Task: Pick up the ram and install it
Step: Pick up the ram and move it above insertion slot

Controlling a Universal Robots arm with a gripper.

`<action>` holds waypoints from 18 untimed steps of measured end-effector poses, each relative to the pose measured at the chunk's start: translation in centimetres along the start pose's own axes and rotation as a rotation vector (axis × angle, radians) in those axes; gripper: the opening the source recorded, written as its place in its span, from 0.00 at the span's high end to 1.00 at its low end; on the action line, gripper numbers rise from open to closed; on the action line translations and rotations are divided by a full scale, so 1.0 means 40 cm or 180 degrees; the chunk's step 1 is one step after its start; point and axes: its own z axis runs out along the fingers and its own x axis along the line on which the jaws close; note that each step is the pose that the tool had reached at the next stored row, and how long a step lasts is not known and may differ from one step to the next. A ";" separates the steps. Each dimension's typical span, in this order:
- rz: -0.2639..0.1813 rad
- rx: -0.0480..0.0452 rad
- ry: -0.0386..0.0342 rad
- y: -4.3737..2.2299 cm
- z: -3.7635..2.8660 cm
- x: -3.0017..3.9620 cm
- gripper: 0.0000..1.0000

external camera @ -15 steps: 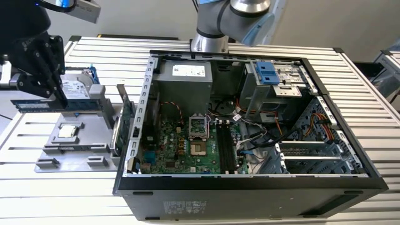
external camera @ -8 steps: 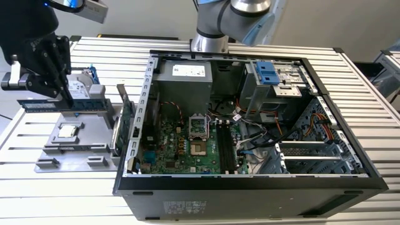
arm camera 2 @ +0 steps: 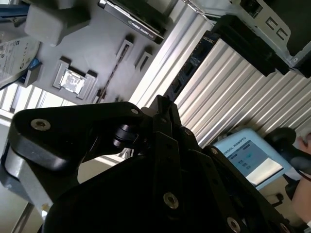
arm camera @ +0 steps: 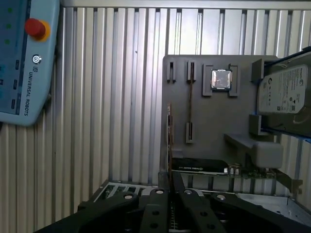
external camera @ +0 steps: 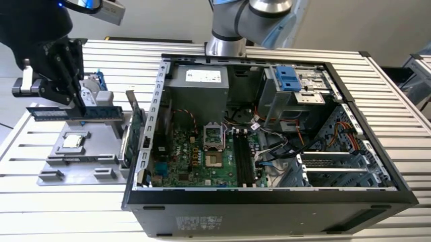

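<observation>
Now the black two-fingered gripper [external camera: 82,107] is clamped on the ram [external camera: 48,113], a thin, long blue circuit-board stick with a row of small dark chips. The fingers grip it near the middle of its length. In the exterior view the ram lies level and edge-up over the rear part of a grey plastic holding tray [external camera: 91,154]. I cannot tell whether its lower edge is clear of the tray.

The tray sits on the slatted aluminium bench [external camera: 67,206], near the bench edge at the exterior view's left. On the tray lie a square silver processor chip [external camera: 72,141] and a silver hard drive [external camera: 94,83] with blue rails. A large green expansion card [external camera: 137,121] stands upright at the tray edge nearest the open black computer case [external camera: 269,197].

In the first wrist view the ram [arm camera: 169,136] shows edge-on between the gripper [arm camera: 170,180] fingers, running beside a second ram stick standing in the tray's holders. A light-blue teach pendant [arm camera: 24,68] with a red button rests on the bench, well apart from the tray.

Inside the case the green motherboard [external camera: 192,159] lies flat
</observation>
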 end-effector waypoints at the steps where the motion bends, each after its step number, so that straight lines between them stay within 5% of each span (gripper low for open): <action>1: 0.0000 0.0000 0.0000 -0.003 0.000 0.000 1.00; 18: 0.0000 -0.0001 0.0000 -0.058 0.000 0.001 1.00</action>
